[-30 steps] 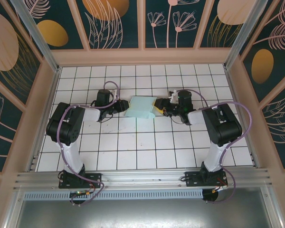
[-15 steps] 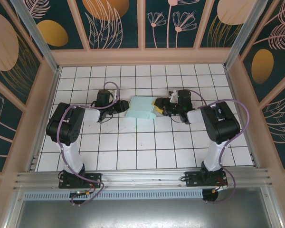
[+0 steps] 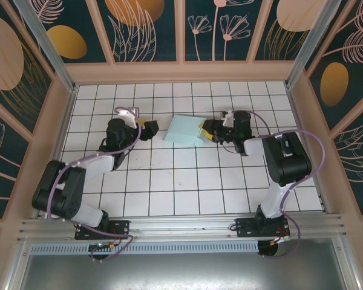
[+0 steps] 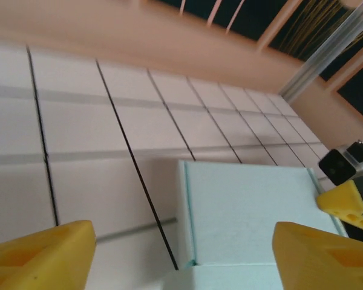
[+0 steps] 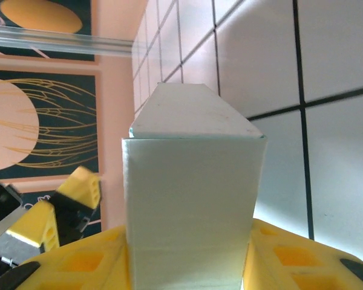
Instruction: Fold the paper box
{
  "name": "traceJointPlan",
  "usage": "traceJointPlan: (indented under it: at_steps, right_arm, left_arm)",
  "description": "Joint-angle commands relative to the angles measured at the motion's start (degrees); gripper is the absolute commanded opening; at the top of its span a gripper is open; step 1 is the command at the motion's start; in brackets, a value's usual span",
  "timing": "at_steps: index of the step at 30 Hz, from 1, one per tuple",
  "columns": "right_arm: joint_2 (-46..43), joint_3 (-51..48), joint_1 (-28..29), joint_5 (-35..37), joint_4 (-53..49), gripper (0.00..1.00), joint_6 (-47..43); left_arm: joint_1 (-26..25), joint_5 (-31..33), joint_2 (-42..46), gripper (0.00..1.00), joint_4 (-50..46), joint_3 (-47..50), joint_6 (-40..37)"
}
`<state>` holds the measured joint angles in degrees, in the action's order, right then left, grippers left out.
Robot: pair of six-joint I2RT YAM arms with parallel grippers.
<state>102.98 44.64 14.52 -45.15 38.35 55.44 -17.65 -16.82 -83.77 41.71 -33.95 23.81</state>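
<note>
The paper box [image 3: 183, 130] is a closed, shallow mint-blue box held above the white tiled table [image 3: 169, 181], past the middle. My right gripper [image 3: 204, 130] is shut on its right end. In the right wrist view the box [image 5: 192, 199] stands between the two yellow fingers [image 5: 285, 261], with the right gripper [image 5: 190, 269] clamped on both side walls. My left gripper [image 3: 150, 128] is open just left of the box, with a small gap. In the left wrist view the box [image 4: 254, 211] lies ahead between the spread yellow fingertips [image 4: 42, 254] of the left gripper [image 4: 181, 260].
Peach-coloured walls [image 3: 181, 71] and metal posts [image 3: 45, 42] fence the table on three sides. The other arm's yellow finger [image 4: 345, 202] shows past the box's far end. The aluminium rail [image 3: 181, 226] with both bases runs along the near edge.
The left arm swung its elbow out to the left and its gripper came off the box's left edge. The right gripper carried the box slightly farther back and to the right.
</note>
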Motion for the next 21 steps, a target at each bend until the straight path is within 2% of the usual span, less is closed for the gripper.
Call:
traceJointPlan:
  at_steps: [1,5,7,10,12,15,21]
  right_arm:
    - [-4.0,0.3,-1.4,-1.7,-1.0,0.44,-1.4]
    - [-6.7,0.3,-2.9,-2.3,-2.1,0.44,-1.1]
    - [-8.1,0.4,-3.5,-2.5,-2.8,0.44,-1.1]
    - [-10.3,0.4,-4.3,-3.1,-4.1,0.44,-1.5]
    - [-11.5,0.2,-4.7,-3.3,-4.8,0.44,-1.5]
    - [-13.2,0.0,-5.0,-3.7,-5.7,0.44,-1.5]
    - [-16.2,-0.4,-5.1,-5.4,-5.6,0.44,-0.3]
  left_arm:
    - [-1.5,6.9,4.9,0.81,12.8,5.4,-13.0]
    - [-7.7,14.3,10.5,0.83,18.9,10.8,-32.5]
    - [-10.3,17.1,11.7,0.89,22.3,12.7,-39.3]
    - [-12.2,21.0,11.4,0.97,26.8,13.9,-44.9]
    - [-13.6,23.2,10.1,0.98,29.9,14.7,-50.0]
    - [-17.4,26.3,6.1,0.97,37.2,16.2,-64.0]
    - [-23.7,36.7,-7.1,0.97,59.7,15.6,-84.9]
